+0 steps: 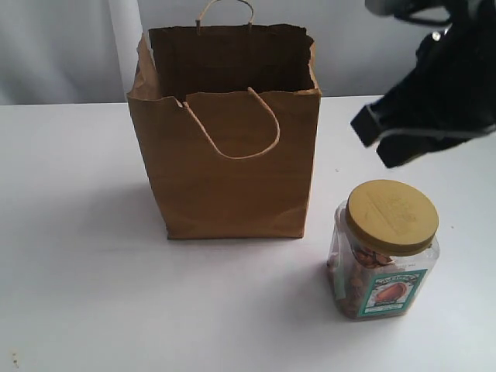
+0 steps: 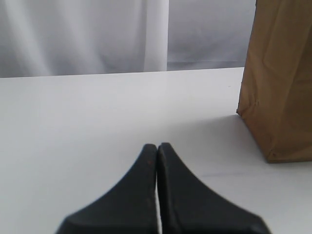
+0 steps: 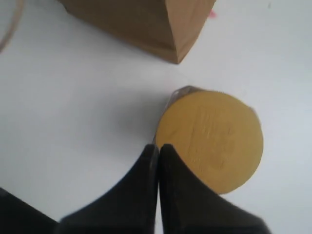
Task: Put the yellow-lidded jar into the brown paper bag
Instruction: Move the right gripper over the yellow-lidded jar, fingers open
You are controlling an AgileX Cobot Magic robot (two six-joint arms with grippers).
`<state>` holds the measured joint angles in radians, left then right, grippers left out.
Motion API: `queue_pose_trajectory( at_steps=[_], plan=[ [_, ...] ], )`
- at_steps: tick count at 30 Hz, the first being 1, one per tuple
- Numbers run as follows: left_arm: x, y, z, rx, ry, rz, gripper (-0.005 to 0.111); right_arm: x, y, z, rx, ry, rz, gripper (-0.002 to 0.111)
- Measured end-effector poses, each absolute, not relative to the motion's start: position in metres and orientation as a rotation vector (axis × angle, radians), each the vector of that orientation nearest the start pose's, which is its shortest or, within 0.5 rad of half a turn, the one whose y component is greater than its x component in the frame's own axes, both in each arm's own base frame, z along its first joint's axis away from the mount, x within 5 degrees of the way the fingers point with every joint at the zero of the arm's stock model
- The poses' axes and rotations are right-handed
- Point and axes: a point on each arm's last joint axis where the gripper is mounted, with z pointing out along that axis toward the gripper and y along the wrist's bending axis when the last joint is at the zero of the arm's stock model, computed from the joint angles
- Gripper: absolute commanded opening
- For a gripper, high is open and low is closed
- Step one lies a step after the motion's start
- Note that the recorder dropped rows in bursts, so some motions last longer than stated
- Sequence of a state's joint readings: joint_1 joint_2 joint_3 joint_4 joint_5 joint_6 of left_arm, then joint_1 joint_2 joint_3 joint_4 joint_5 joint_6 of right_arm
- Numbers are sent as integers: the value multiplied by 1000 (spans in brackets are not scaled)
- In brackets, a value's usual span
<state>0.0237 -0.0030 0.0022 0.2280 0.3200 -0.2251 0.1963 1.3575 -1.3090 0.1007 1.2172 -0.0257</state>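
Observation:
The yellow-lidded jar [image 1: 385, 249] stands upright on the white table at the front right, nuts showing behind its teal-and-white label. Its round yellow lid [image 3: 210, 139] fills the middle of the right wrist view. The brown paper bag [image 1: 225, 132] stands open to the jar's left, one cord handle hanging over its front. My right gripper [image 1: 387, 139] hovers above the jar, shut and empty; its fingertips [image 3: 158, 147] meet over the lid's edge. My left gripper [image 2: 157, 146] is shut, low over bare table, with the bag's side [image 2: 280, 83] off to one side. It is out of the exterior view.
A white table [image 1: 77, 256] carries everything. A pale curtain [image 1: 62, 46] hangs behind it. The bag's bottom corner [image 3: 176, 57] lies close to the jar in the right wrist view.

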Motion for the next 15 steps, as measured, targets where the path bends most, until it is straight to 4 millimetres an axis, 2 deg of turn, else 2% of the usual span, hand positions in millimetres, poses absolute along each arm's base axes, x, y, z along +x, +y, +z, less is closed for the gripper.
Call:
queue_pose_trajectory(
  at_steps=[5, 12, 15],
  plan=[
    [54, 8, 184, -80, 1793, 75, 1, 251, 55, 332, -265, 2827, 121, 0],
    [54, 8, 184, -80, 1793, 75, 1, 251, 55, 330, -267, 2832, 110, 0],
    [54, 8, 184, -80, 1793, 75, 1, 251, 55, 330, -267, 2831, 110, 8]
  ],
)
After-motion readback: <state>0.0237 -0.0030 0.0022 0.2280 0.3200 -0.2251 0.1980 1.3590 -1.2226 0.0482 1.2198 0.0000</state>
